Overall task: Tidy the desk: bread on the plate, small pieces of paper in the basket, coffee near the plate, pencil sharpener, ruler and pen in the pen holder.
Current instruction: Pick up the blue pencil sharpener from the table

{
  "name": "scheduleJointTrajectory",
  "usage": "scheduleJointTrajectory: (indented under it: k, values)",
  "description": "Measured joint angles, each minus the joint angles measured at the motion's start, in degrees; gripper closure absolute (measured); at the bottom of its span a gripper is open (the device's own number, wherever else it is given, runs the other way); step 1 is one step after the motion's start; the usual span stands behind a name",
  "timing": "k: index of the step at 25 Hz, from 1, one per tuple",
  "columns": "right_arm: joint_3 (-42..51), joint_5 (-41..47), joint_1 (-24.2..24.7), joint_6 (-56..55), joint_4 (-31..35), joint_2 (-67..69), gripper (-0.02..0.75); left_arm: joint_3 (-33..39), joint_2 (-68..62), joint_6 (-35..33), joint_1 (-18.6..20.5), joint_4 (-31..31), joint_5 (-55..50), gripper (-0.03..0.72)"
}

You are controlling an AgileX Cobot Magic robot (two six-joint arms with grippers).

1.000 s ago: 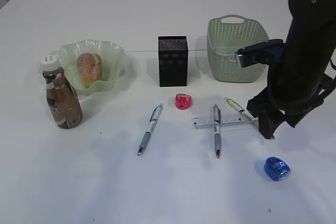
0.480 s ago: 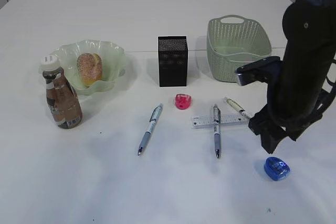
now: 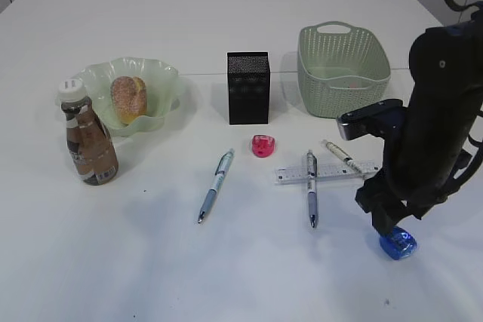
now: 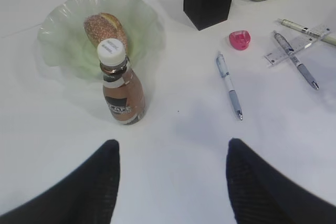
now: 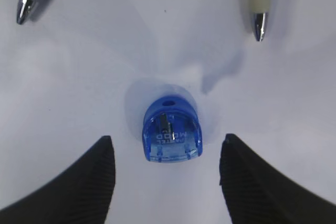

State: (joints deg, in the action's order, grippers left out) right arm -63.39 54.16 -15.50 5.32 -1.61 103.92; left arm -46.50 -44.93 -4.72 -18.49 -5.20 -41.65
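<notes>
The blue pencil sharpener (image 5: 171,129) lies flat on the white counter (image 3: 151,262) at the near right, and the right tool (image 5: 165,153) hangs directly over it with its two black fingers (image 5: 89,182) spread wide on either side, not touching it. Just beyond it to the left, a ruler (image 3: 324,172) lies crossed under a blue-grey pen (image 3: 311,186), with a white pen (image 3: 341,155) beside them. A pink sharpener (image 3: 263,145) sits in front of the black mesh pen holder (image 3: 248,87), another pen (image 3: 216,184) lying nearer. The green basket (image 3: 343,69) stands far right. At the left, the bread (image 3: 128,98) rests in the wavy green plate (image 3: 162,81), with the coffee bottle (image 3: 88,143) just beside it. The left tool (image 4: 170,182) hovers spread, empty, near that bottle.
</notes>
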Motion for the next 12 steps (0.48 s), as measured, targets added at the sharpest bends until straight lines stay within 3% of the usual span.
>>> scheduleJointTrajectory:
  k: [12]
  values:
    - [3.4,-4.3,0.0,0.1,-0.5,0.0,0.245,0.0,0.0,0.6,0.0,0.0,-0.9,0.240]
